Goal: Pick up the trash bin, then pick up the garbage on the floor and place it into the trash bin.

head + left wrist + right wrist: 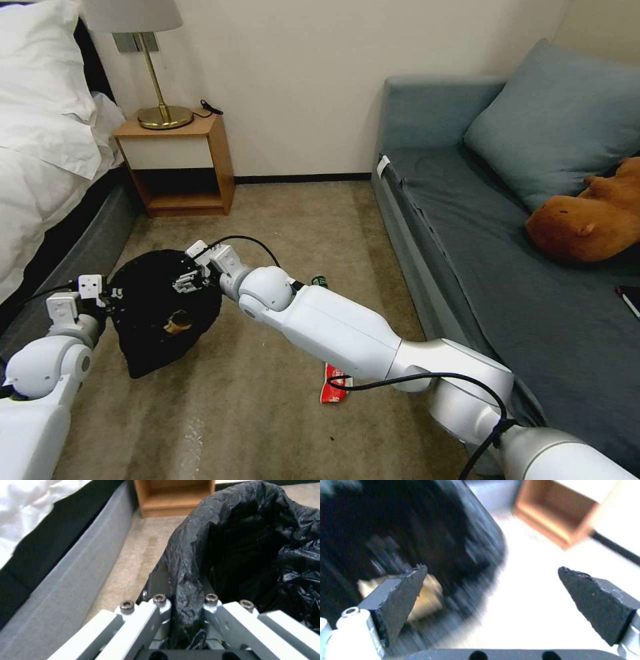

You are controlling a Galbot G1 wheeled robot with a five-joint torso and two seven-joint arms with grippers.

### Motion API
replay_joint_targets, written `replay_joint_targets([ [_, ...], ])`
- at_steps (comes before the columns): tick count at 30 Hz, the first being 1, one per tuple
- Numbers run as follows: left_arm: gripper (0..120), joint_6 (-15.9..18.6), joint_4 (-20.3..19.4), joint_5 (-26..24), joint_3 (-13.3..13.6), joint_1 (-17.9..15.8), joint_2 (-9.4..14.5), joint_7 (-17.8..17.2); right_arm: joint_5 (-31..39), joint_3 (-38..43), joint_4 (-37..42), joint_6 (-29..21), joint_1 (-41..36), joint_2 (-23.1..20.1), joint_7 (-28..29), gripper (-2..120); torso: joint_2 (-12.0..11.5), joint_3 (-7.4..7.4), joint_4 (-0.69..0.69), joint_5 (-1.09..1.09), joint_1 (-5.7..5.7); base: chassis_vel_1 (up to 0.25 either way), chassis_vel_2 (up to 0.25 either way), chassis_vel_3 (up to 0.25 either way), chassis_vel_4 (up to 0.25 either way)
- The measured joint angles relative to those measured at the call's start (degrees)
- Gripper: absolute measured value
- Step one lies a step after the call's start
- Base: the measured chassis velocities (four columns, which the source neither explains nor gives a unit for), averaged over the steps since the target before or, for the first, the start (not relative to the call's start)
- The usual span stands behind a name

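A bedroom with beige carpet (280, 220): a white-sheeted bed (40, 133) on the left, a wooden nightstand (177, 167) with a brass lamp (157, 80) against the far wall, and a grey-blue sofa (480, 220) on the right holding a cushion and a brown plush animal (587, 220). There is one trash bin (157, 313), lined with a crinkled black bag, next to the bed. The left gripper (186, 597) is clamped on the bin's bagged rim, on the side nearest the bed. The right gripper (189, 279) hovers over the bin's mouth, its fingers spread wide with nothing between them. One crumpled brown paper bag (179, 323) lies inside the bin. Two litter items are visible on the carpet: a red snack wrapper (333, 387) and a small bottle with a green label (320, 281), both partly hidden by the right arm.
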Motion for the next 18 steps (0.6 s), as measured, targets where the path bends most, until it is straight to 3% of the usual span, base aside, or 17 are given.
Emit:
replay_joint_targets([
  [2,4,-0.3,0.6,0.0,-0.1,0.1,0.2,0.0,0.3,-1.0,2.4,-3.4,0.2,-4.5,0.2,100,0.0,0.0,-0.06,0.0,0.0,0.0,0.0,0.0,0.0],
  [5,4,-0.4,0.8,0.0,-0.1,0.0,0.2,0.1,0.5,-1.4,3.3,-4.4,0.2,-6.1,0.2,100,0.0,0.0,-0.07,0.01,0.0,0.0,0.0,0.0,0.0],
  [8,4,-0.4,1.3,0.0,-0.1,-0.2,0.2,0.1,1.2,-1.7,7.1,-7.0,-1.3,-11.3,0.2,100,0.0,0.0,-0.03,-0.01,0.0,0.0,0.0,0.0,0.0],
  [18,4,-0.6,2.5,0.7,0.5,-1.1,-0.6,0.1,0.8,1.5,11.6,-8.2,-10.6,-21.7,1.4,100,0.0,0.0,-0.04,0.0,0.0,0.0,0.0,0.0,0.0],
])
